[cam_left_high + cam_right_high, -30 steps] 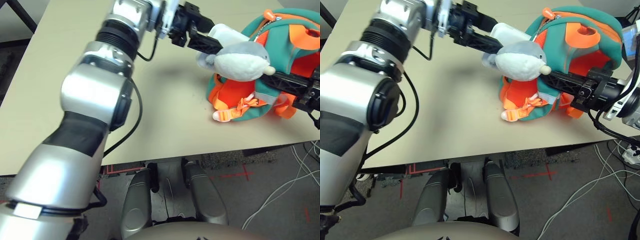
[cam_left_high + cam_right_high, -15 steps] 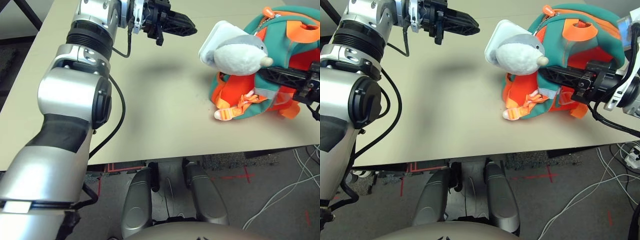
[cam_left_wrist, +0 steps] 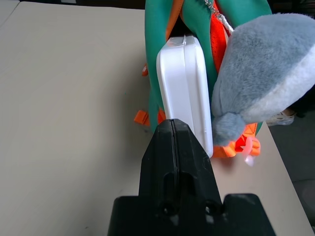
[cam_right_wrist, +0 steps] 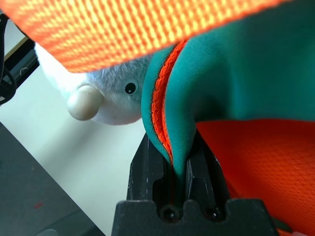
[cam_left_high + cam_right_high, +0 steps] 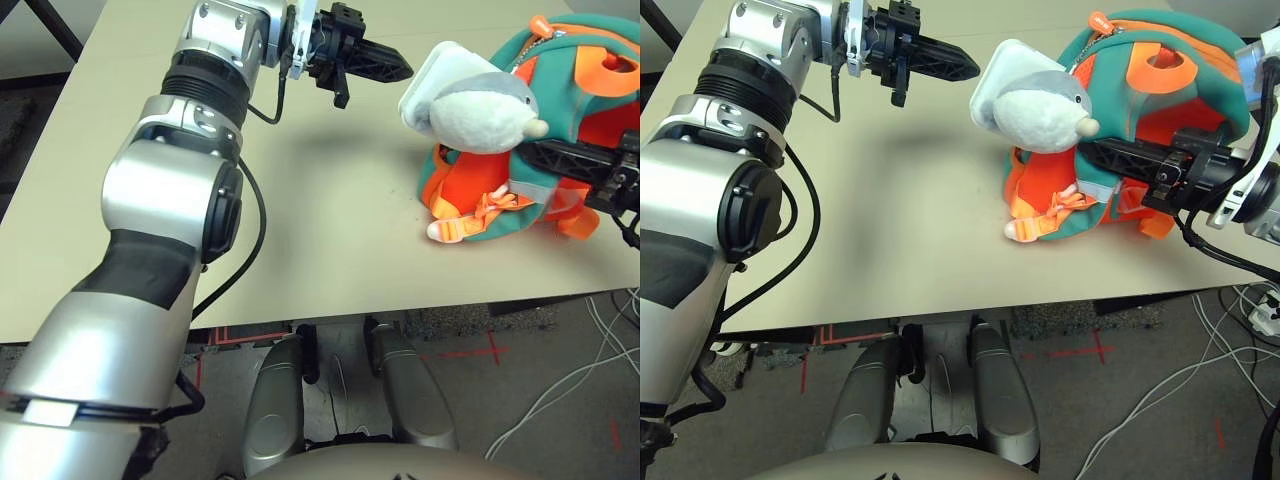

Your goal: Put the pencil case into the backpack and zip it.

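Left hand (image 3: pixel 172 123): fingers pressed together, empty, just short of the case (image 3: pixel 184 86). The right wrist view shows the right hand (image 4: pixel 173 162) pinching the backpack (image 4: pixel 236 83) trim.

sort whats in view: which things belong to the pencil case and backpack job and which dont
Part of the job:
- pencil case, partly in the backpack
- backpack
- left gripper, shut, empty
- right gripper, clamped on the backpack's teal edge

Not part of the job:
- plush toy
- floor cables
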You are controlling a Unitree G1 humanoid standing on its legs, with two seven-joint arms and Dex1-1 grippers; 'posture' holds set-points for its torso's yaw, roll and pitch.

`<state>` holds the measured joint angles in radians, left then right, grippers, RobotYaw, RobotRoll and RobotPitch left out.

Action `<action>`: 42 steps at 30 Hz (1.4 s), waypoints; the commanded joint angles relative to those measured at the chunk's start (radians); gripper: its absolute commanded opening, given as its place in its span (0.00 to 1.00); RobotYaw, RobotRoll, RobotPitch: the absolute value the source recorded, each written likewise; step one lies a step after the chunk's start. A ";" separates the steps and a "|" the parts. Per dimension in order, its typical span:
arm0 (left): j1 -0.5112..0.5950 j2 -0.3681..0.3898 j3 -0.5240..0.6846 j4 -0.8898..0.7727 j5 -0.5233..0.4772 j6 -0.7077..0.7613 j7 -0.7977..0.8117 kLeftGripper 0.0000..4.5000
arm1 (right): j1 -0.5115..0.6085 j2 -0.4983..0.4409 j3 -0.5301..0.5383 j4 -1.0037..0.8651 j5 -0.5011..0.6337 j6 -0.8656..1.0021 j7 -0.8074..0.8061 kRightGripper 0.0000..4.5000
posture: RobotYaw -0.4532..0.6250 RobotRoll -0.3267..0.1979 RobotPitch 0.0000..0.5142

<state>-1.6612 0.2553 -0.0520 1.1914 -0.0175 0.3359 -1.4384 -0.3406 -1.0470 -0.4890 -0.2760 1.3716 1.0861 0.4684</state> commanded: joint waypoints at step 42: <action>-0.005 -0.145 0.062 0.045 -0.019 -0.074 0.138 0.00 | -0.018 0.041 0.050 -0.023 -0.031 0.013 0.001 0.03 | 0.30 0.62 0.49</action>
<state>-1.6434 0.0825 -0.0033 1.2375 -0.0228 0.2803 -1.2891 -0.3592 -1.0067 -0.4774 -0.2881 1.3500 1.0824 0.4571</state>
